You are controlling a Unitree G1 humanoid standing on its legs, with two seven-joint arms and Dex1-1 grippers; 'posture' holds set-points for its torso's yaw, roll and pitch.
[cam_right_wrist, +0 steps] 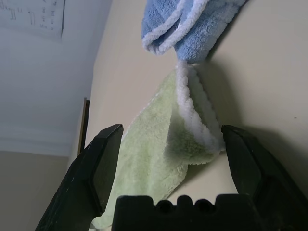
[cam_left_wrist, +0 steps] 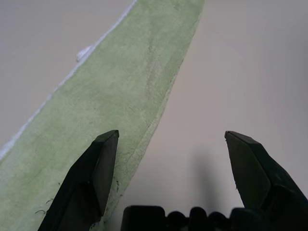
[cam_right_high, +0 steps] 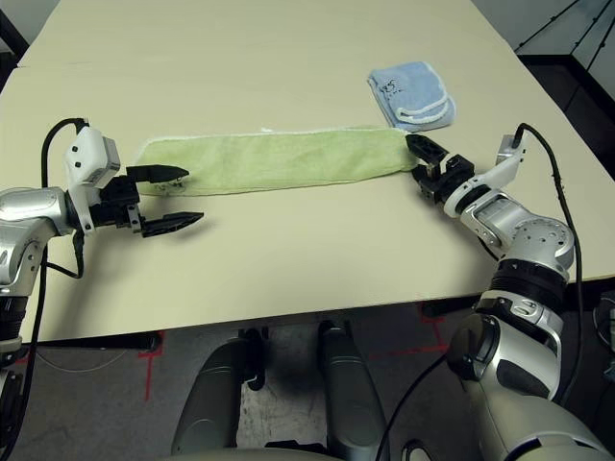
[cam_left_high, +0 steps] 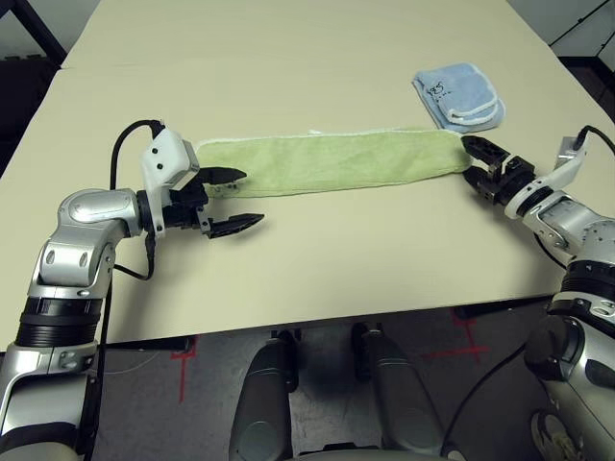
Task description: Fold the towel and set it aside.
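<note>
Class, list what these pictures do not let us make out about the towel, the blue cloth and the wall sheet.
- Underside of the green towel, eye views: hidden by its own upper layer.
- Inner folds of the blue cloth, eye views: covered by its top layer.
- Writing on the wall sheet, right wrist view: too small to read, and cut off by the picture's edge.
</note>
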